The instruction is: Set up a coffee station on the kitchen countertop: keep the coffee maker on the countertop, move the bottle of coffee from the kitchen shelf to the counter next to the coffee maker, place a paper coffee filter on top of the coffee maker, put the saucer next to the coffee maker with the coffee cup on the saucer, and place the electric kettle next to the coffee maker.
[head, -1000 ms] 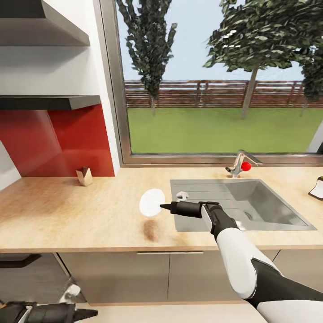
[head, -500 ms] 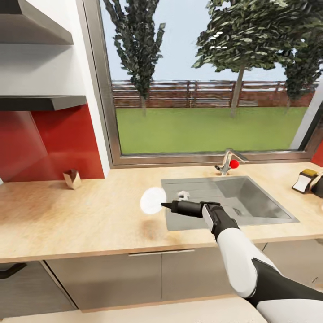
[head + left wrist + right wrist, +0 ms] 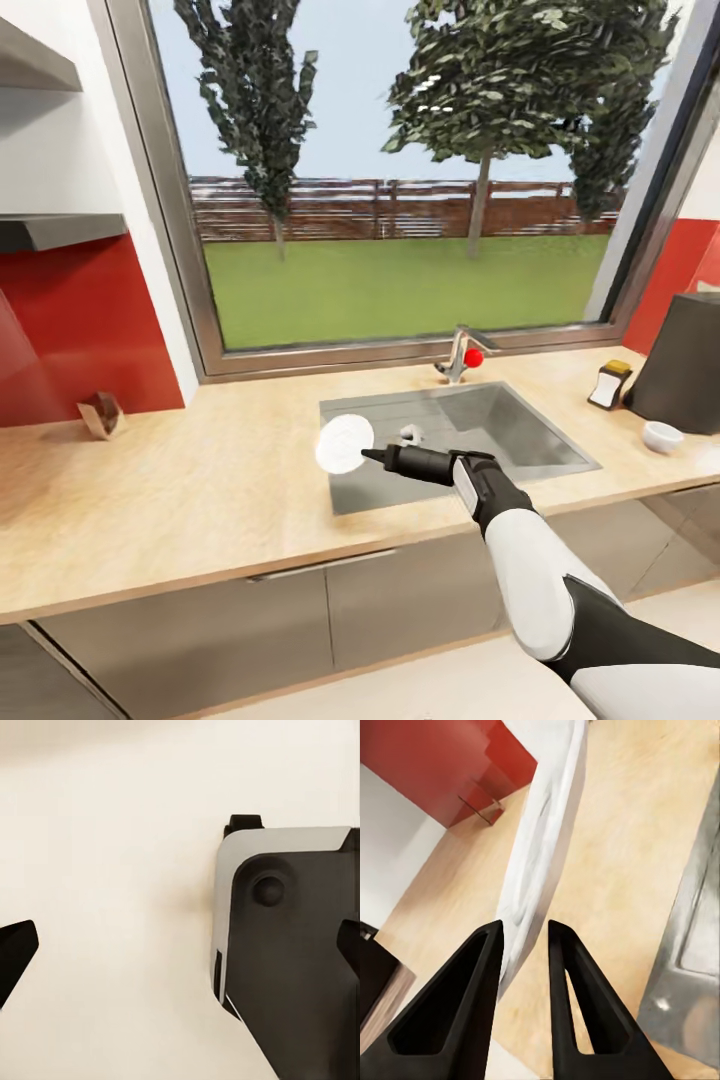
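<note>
Now coffee maker (image 3: 688,362) newly in sight.

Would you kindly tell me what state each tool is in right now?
Left tool: open, holding nothing.
Right tool: shut on the saucer, carried over the sink's left edge.

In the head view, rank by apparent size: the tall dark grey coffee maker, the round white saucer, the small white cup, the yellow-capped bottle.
1. Tall dark grey coffee maker
2. Round white saucer, nearer the camera, so unsure
3. Yellow-capped bottle and small white cup: look alike

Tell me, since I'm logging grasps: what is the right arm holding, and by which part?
The right gripper holds the small flat round white saucer by its rim, jaws pinching the edge.
</note>
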